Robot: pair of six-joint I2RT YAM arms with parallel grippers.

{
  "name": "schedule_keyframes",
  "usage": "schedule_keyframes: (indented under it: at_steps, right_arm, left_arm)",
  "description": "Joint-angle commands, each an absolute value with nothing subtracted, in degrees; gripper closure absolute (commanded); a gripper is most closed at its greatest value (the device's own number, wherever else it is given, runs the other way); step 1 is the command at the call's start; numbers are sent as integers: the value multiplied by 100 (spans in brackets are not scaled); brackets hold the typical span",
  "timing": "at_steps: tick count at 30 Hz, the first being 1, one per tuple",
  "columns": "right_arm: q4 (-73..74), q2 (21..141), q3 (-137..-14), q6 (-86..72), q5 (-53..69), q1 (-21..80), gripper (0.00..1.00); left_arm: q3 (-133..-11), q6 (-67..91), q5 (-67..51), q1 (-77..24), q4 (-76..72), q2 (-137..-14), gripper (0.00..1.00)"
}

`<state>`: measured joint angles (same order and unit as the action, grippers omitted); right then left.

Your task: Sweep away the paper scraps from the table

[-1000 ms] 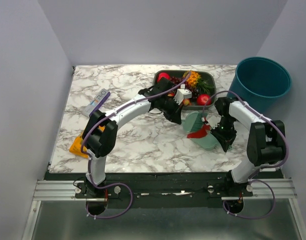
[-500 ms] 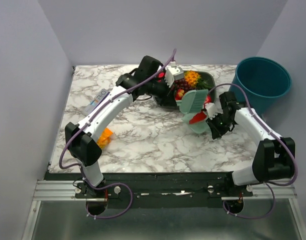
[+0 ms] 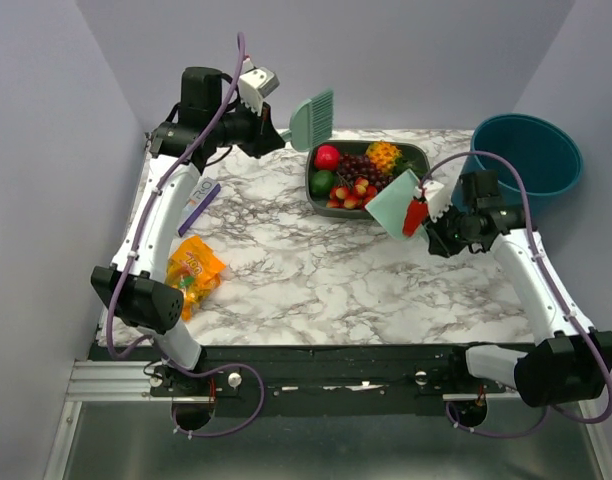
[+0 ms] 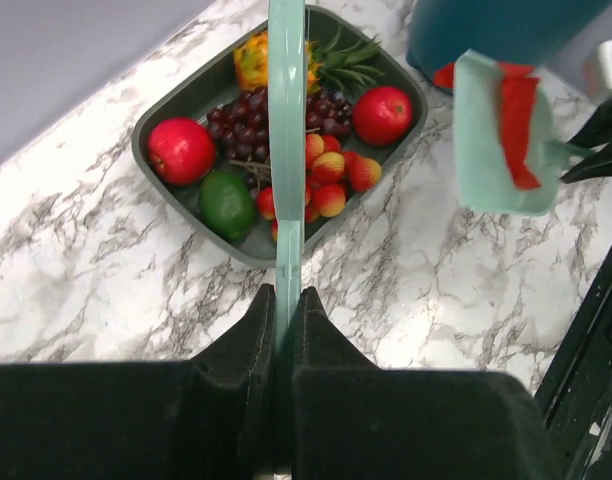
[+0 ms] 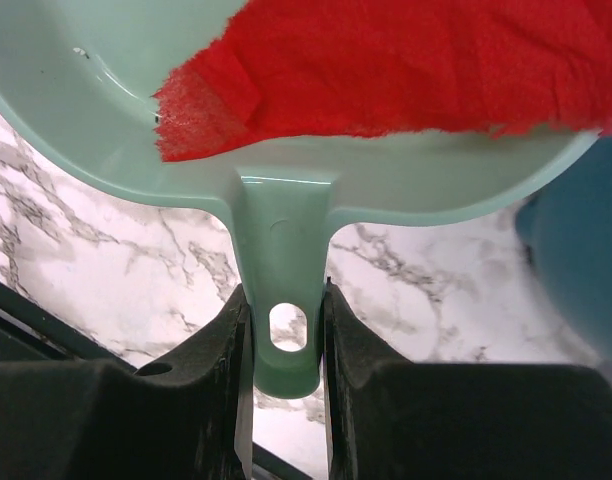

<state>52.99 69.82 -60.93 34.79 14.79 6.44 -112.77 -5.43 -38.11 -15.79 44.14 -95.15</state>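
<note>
**Scrap** (image 5: 406, 70): red, crumpled, the only one showing. It lies in the dustpan (image 5: 286, 200) just ahead of the right gripper (image 5: 283, 300), held off the desk (image 3: 316, 280).

**Right gripper:** closed part-way on the dustpan handle, one finger on either side.

**Left gripper** (image 4: 286, 300): clamped tight on the brush (image 4: 286, 150) handle. The brush head is out ahead and raised, well apart from the dustpan.

**Step:** judged to be carrying the load for tipping. The next move calls for keeping the scrap from sliding out, bringing the dustpan over the bin (image 3: 526, 160) just beyond the right gripper, then tilting it.

**Surroundings:** white marbled desk with a black near edge; fruit tray (image 3: 308, 175) beside the dustpan; snack bag (image 3: 191, 275) far off on the left; plain pale walls.
</note>
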Motion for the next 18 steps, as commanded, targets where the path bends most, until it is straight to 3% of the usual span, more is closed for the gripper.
schedule_keyframes:
  at_steps: [1, 10, 18]
  right_arm:
    - [5712, 6794, -6933, 3314, 1442, 677, 99]
    - [6407, 7119, -8866, 3199, 660, 607, 100]
    - [7259, 8374, -11597, 2576, 466, -1062, 99]
  left_arm:
    - [-10987, -229, -4034, -1371, 4123, -9676, 100]
    - [-10354, -26, -4298, -1362, 3428, -9861, 100]
    - [-9967, -44, -4465, -1354, 3085, -9888, 100]
